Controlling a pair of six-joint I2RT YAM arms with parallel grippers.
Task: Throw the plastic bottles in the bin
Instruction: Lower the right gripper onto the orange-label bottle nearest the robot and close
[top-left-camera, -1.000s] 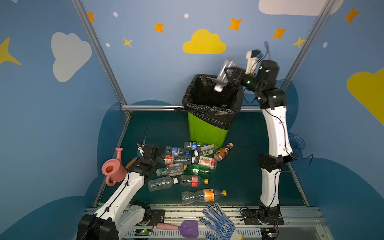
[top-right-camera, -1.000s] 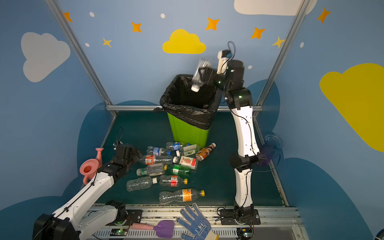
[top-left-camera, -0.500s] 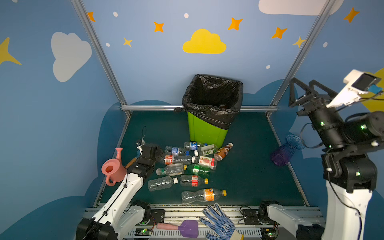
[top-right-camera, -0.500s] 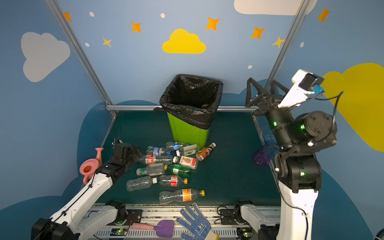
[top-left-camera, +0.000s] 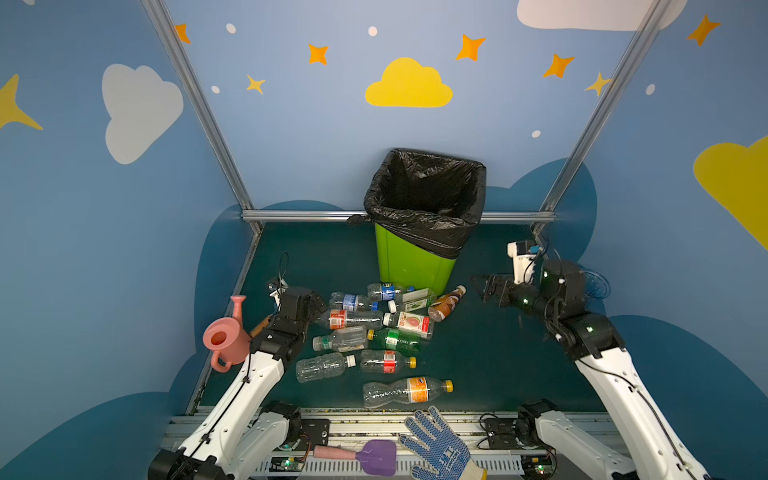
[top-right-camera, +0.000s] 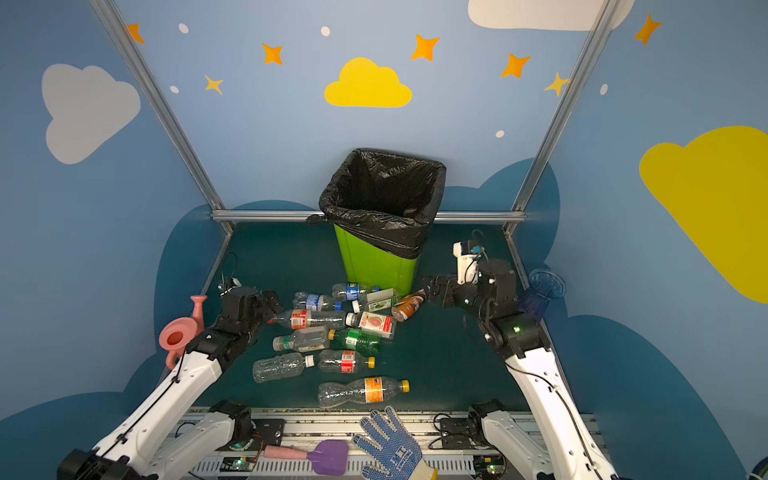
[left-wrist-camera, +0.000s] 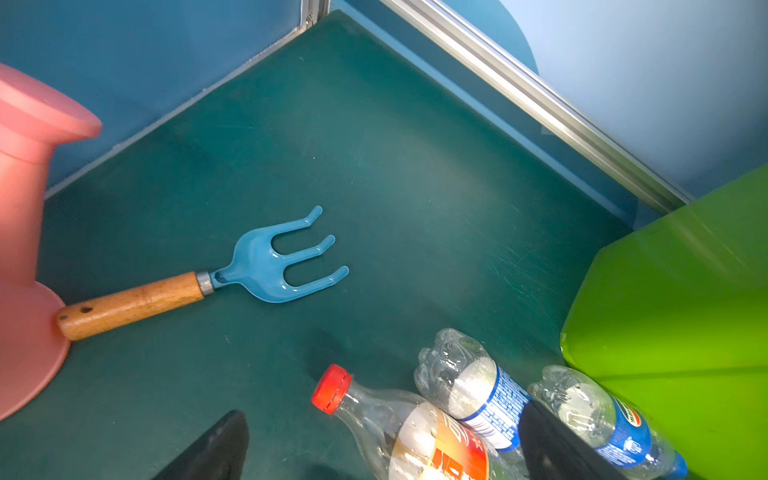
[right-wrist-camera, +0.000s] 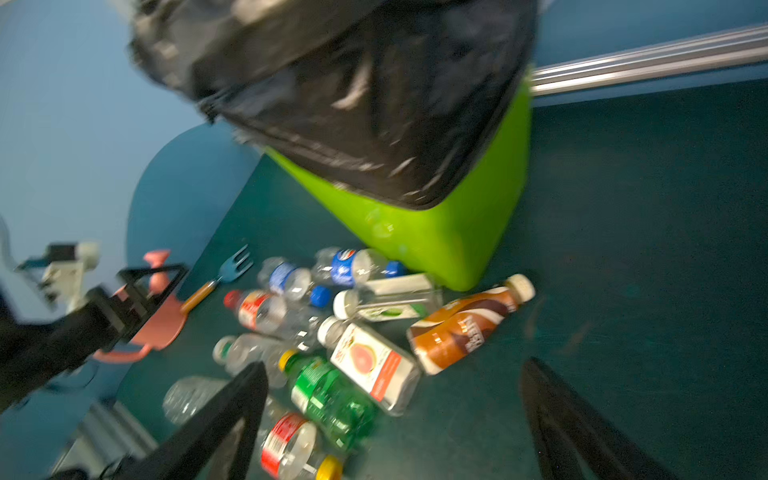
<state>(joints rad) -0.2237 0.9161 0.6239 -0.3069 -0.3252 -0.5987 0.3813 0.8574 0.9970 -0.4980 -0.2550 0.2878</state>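
Right wrist view: wide-spread, empty right tool (right-wrist-camera: 392, 363) near the plastic bottles (right-wrist-camera: 461, 328) strewn on the green worktop (right-wrist-camera: 644, 249), in front of the bin (right-wrist-camera: 449, 232). Left wrist view: wide, empty left tool (left-wrist-camera: 382, 411) by a red-capped bottle (left-wrist-camera: 419, 440), pink watering can (left-wrist-camera: 25, 249) close beside.

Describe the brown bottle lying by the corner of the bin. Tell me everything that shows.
The brown bottle is a small plastic drink bottle wrapped in a glossy brown, orange and cream swirled label, with a white cap screwed on. It lies on its side on the green mat, with its cap end nearest the bin. Its base end lies close beside the grapefruit-labelled bottle; blur hides whether they touch.
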